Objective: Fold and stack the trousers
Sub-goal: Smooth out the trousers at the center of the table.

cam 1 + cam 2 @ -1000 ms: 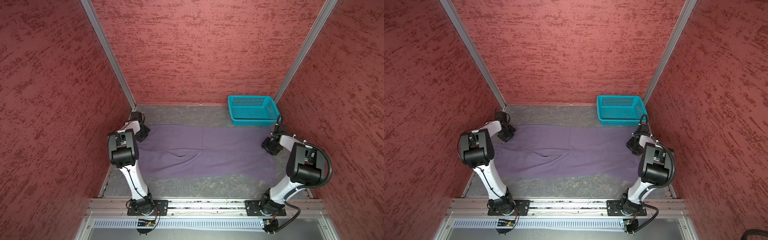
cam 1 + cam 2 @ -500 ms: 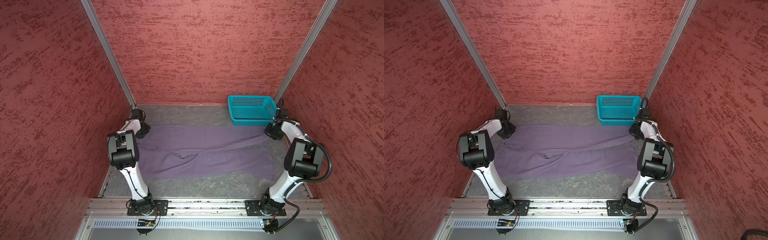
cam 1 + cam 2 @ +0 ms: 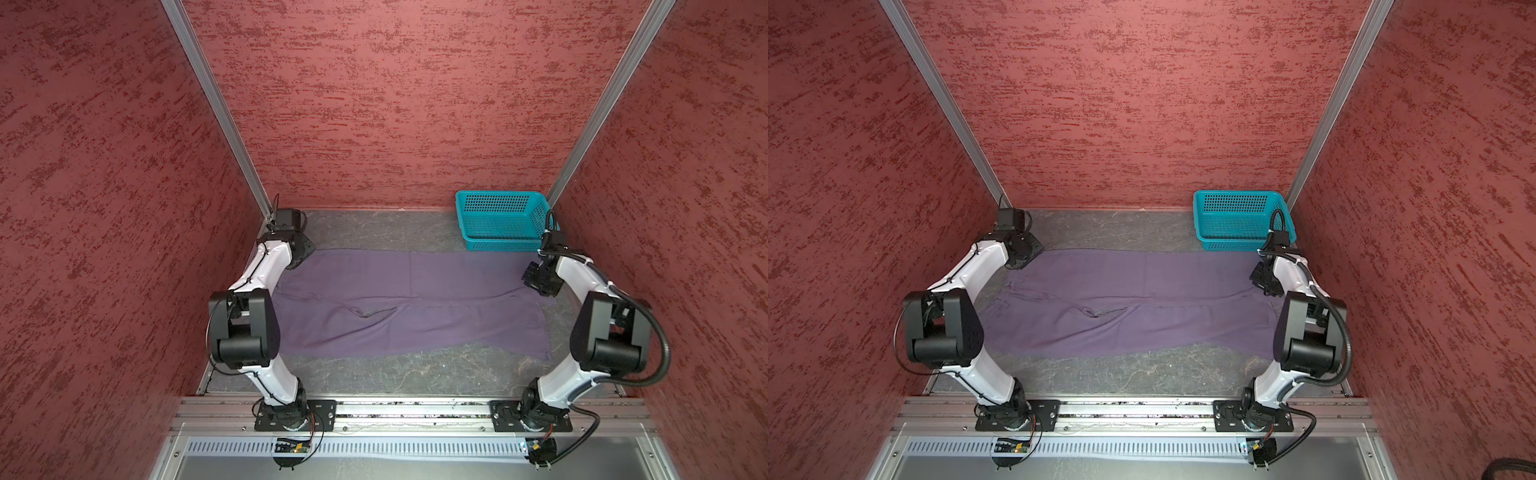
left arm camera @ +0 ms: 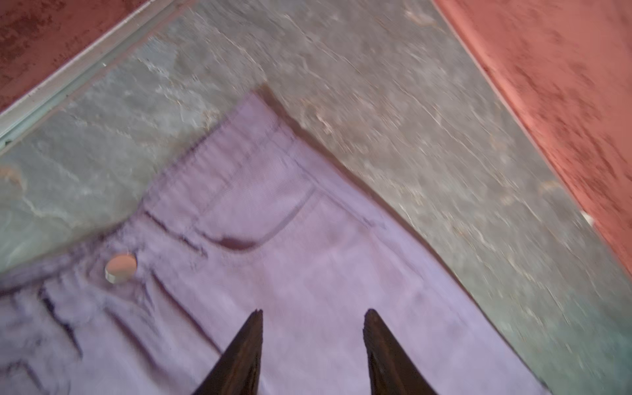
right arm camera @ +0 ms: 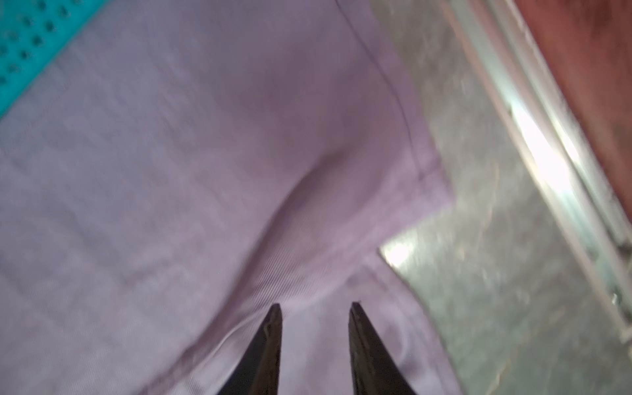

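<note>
Left wrist view, entry 1: left claw (image 4: 313, 313), released, jaws parted with nothing between them, poised over the waist end of the trousers (image 4: 307, 260). Just ahead of the fingertips lie the waistband corner (image 4: 256, 106), a pocket mouth (image 4: 260, 236) and a pale button (image 4: 120, 267), with bare desk (image 4: 376, 102) beyond. In both top views this claw stands at about 10 o'clock on the desk.

Entry 2: trousers, spread flat on the desk and held by neither claw. The long axis runs from 9 o'clock (waist) to 3 o'clock (hems). The two legs lie side by side, one toward 12 o'clock and one toward 6 o'clock, and the crotch crease is near the centre.

Entry 3: right claw (image 5: 316, 306), released, jaws parted more narrowly and nothing pinched, poised over the hem end. The hem corner (image 5: 441, 191) is just ahead of it. In both top views it stands at about 3 o'clock.

Entry 4: basket (image 3: 498, 220), teal, at about 1 o'clock, just beyond the far edge of the cloth.

Judgement: only the left claw is near the 12 o'clock edge; the right claw is by the inner hem corner of the 12 o'clock leg. The likely next move is to bring both claws, still empty, toward 6 o'clock. A lengthwise fold depends on both claws gripping corners on one line parallel to the long axis.
</note>
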`<state>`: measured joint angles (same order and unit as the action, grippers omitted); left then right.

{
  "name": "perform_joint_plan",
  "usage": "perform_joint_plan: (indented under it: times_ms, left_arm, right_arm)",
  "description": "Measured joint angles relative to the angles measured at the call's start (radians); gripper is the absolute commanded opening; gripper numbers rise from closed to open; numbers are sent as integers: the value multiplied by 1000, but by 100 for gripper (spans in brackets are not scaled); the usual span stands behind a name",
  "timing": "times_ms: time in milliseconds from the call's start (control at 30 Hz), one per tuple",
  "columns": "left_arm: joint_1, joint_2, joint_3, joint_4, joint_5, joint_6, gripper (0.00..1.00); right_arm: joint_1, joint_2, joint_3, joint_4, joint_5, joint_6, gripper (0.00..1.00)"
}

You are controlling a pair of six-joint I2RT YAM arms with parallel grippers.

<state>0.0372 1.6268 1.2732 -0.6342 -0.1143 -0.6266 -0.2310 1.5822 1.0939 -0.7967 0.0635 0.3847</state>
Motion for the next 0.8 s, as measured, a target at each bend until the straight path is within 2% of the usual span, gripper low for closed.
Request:
perform_joint_plan:
  times_ms: [33,100,167,233,333,400,433,467,600,800]
  left_arm:
    - [-16,-33,-33,4,1,-5,47]
    - [-38,-101,-111,8,4,-11,48]
    - [-42,-166,-192,5,5,-16,51]
    - [-42,-223,-257,-1,7,-21,54]
    - [-43,-320,-350,-16,8,-23,52]
    - [-46,-384,-403,-30,11,-23,50]
    - [-48,-416,-428,-38,12,-24,49]
    - [-50,-446,-452,-45,15,-25,49]
    - [-57,-523,-526,-61,31,-30,49]
    - [-58,-542,-591,-63,60,-37,50]
  right_arm:
    - [0,-34,-45,0,-5,2,36]
    - [0,-78,-133,-2,-14,8,49]
    - [0,-82,-199,-1,-23,12,55]
    - [0,-72,-243,1,-34,17,56]
    - [0,-56,-259,5,-54,23,54]
    - [0,-61,-259,17,-63,26,45]
    - [0,-66,-259,21,-66,29,37]
    - [0,-74,-259,22,-68,31,35]
    - [0,-95,-254,19,-68,26,38]
    - [56,-181,-248,-42,-35,50,52]
